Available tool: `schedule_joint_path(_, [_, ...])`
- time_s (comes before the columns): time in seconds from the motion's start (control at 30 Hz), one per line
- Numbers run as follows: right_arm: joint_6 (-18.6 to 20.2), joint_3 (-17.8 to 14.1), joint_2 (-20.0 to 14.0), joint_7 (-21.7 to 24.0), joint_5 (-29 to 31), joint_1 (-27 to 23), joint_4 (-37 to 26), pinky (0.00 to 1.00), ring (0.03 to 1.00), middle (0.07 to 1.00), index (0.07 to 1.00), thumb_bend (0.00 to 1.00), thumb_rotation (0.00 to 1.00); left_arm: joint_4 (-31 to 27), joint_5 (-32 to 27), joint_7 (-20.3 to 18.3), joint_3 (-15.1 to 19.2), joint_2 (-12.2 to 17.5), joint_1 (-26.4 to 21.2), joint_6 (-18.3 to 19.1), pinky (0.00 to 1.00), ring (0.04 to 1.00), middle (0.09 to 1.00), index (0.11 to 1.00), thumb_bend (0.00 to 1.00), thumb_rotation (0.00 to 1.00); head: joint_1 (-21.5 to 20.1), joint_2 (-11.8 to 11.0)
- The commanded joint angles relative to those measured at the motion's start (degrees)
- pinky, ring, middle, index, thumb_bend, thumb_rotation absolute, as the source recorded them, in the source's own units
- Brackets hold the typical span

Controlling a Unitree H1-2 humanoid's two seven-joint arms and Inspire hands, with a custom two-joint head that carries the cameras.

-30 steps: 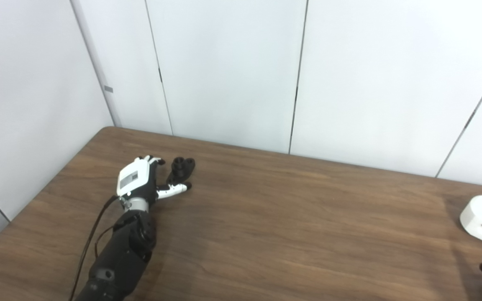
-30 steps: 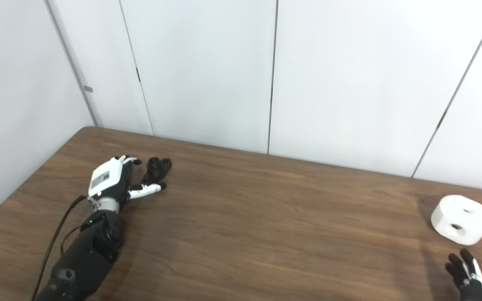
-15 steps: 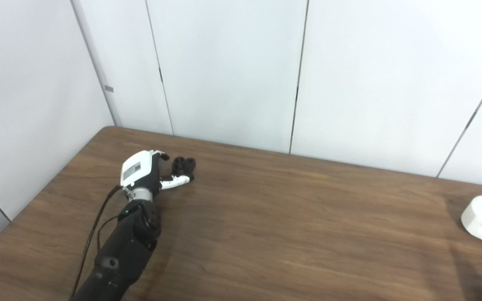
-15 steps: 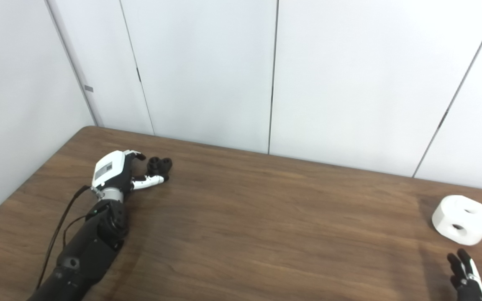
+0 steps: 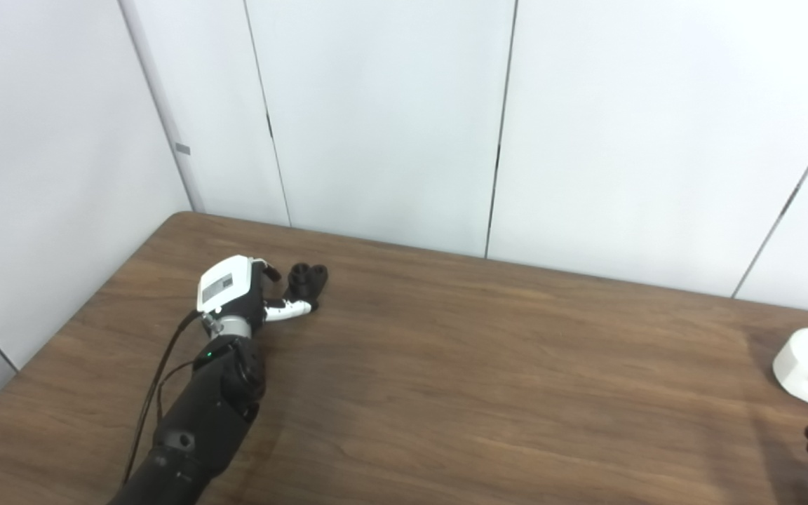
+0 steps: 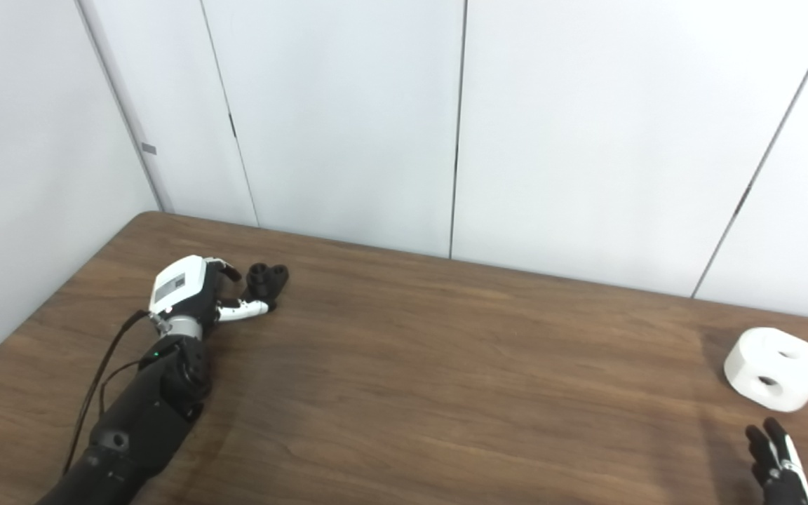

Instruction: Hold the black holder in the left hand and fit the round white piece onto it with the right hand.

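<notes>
Only an unreadable grey label marks the left hand (image 5: 232,292), fingers curling round the black holder (image 5: 306,278).

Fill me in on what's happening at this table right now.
The left hand is at the black holder on the far left of the table, fingers curling round it, but the holder still sits on the wood. The round white piece lies untouched at the far right, with the right hand open just short of it.

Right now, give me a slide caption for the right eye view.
Left hand reaches the black holder on the wooden table; round white piece waits beyond the open right hand.
</notes>
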Motion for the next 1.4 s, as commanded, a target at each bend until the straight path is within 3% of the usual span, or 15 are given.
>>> schedule_joint_path(0.0, [0.0, 1.3, 1.7, 0.7, 2.1, 2.3, 1.5, 1.00, 0.984, 0.960, 0.990, 0.47, 1.00, -1.6, 1.7, 0.0, 0.3, 1.9, -2.3, 0.6, 0.97, 0.960, 0.896, 0.693, 0.88, 0.45, 0.1, 0.0])
schedule_joint_path(0.33, [1.8, 1.1, 1.7, 1.4, 4.1, 2.7, 0.7, 1.00, 1.000, 1.000, 1.000, 0.48, 1.00, 0.2, 1.2, -0.2, -0.3, 1.8, -2.5, 0.1, 0.96, 0.954, 0.884, 0.705, 0.88, 0.44, 0.0, -0.1])
schedule_joint_path(0.6, [2.6, 1.2, 1.9, 1.1, 3.6, 2.8, 0.4, 1.00, 1.000, 1.000, 1.000, 0.47, 1.00, -0.7, 1.1, -3.3, -1.3, 2.4, -2.7, 0.4, 0.95, 0.947, 0.884, 0.669, 0.85, 0.48, -0.2, 0.2])
schedule_joint_path(1.07, [3.7, 1.1, 2.0, 1.2, 3.5, 3.2, -0.8, 1.00, 1.000, 1.000, 1.000, 0.49, 1.00, -0.8, 0.1, -3.6, -1.3, 1.7, -2.7, -0.5, 0.94, 0.936, 0.865, 0.592, 0.85, 0.34, -0.1, 1.0])
schedule_joint_path(1.37, [4.3, 1.1, 2.3, 1.3, 4.0, 3.3, -1.4, 1.00, 1.000, 1.000, 1.000, 0.49, 1.00, -0.4, 0.2, -3.5, -1.7, 2.1, -2.5, -1.6, 0.94, 0.930, 0.857, 0.604, 0.85, 0.28, -0.1, 1.2])
